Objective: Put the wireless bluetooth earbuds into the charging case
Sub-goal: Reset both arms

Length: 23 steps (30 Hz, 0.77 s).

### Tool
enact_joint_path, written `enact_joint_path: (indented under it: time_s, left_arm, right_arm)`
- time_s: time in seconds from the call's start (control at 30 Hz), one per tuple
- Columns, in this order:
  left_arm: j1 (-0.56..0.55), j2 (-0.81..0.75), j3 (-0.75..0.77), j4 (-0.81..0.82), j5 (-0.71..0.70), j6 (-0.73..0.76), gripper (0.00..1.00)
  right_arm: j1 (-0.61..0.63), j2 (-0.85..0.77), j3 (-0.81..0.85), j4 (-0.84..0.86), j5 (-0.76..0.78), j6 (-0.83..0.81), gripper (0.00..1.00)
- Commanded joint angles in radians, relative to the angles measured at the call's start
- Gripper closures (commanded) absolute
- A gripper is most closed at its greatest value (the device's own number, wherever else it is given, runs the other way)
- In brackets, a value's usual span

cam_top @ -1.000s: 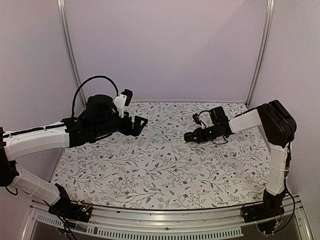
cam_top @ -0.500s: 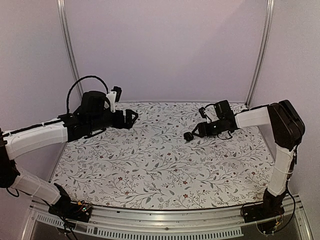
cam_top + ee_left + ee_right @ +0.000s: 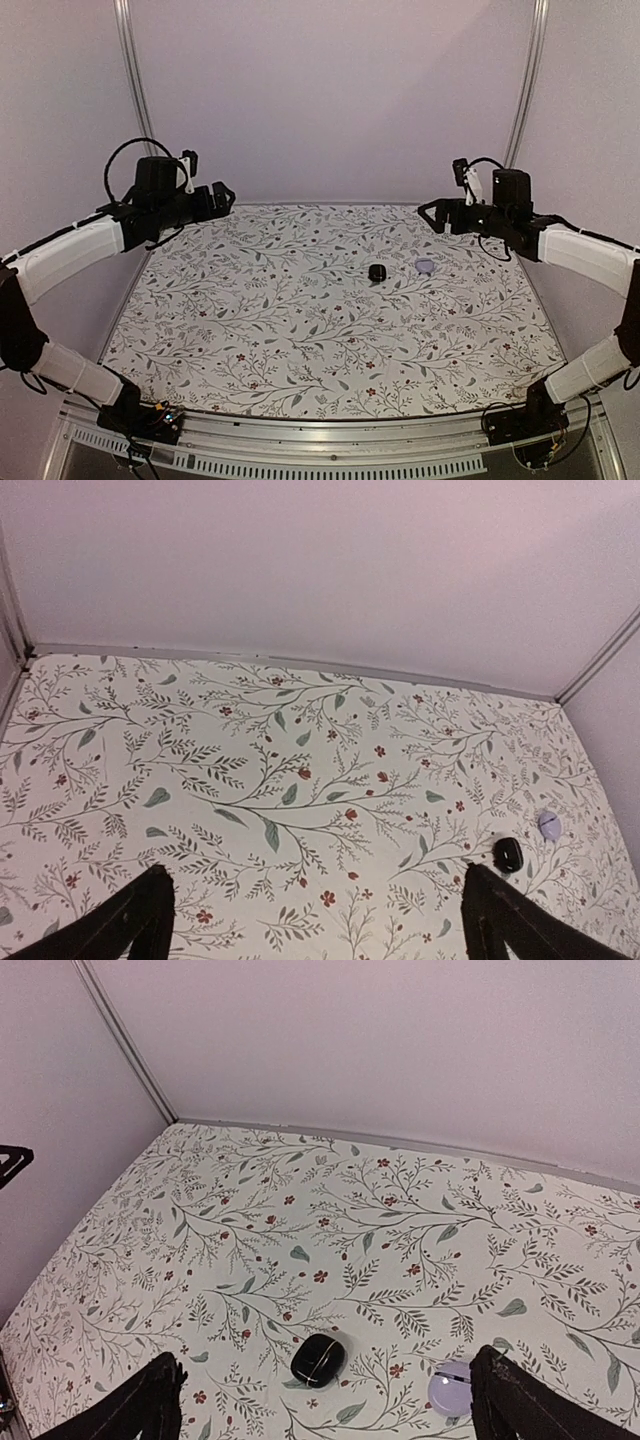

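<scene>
Though no earbuds show loose anywhere on the patterned cloth (image 3: 300,330), the charging case (image 3: 319,1358) lies flat on the surface, a little right of centre and toward the far half. It is a black rounded puck. From the right wrist view it looks closed, with a thin seam line across its top.

- A lavender piece (image 3: 450,1390) sits just beside the puck on its right, apart from it and not touching. It is a pale disc lying flat, with a small dark mark on its upper face that is too small to identify.
- Earbuds: none can be picked out among the leaf and flower marks. They may be inside the puck, but no view shows this.

The left gripper (image 3: 226,199) is raised high over the far-left corner of the cloth, well apart from the case. Its fingers (image 3: 140,920) are spread wide and hold nothing. The right gripper (image 3: 425,214) is raised over the far-right side, also well clear. Its fingers (image 3: 520,1400) are apart and empty as well.

Progress, as a judgement: with no loose buds, a puck that appears shut and both arms up and away, the insertion looks done or very nearly so. The open question is the lavender piece. If it belongs on the case, one fitting step remains. If it is only a stray cover, nothing is left but confirming the buds are seated.
</scene>
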Motion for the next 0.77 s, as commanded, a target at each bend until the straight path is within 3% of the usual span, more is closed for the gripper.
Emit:
enact_joint_path:
  time_s: [0.0, 0.33, 0.73]
  left_arm:
    - [0.073, -0.045, -0.073, -0.020, -0.014, -0.048, 0.00]
    - [0.089, -0.084, -0.301, 0.082, -0.010, -0.113, 0.00]
    - [0.087, -0.065, -0.328, 0.134, -0.005, -0.097, 0.00]
  right_arm:
    - [-0.021, -0.124, -0.138, 0.091, 0.042, 0.039, 0.01]
    - [-0.021, -0.248, -0.460, 0.337, 0.039, 0.130, 0.01]
    - [-0.022, -0.215, -0.491, 0.395, 0.020, 0.137, 0.01]
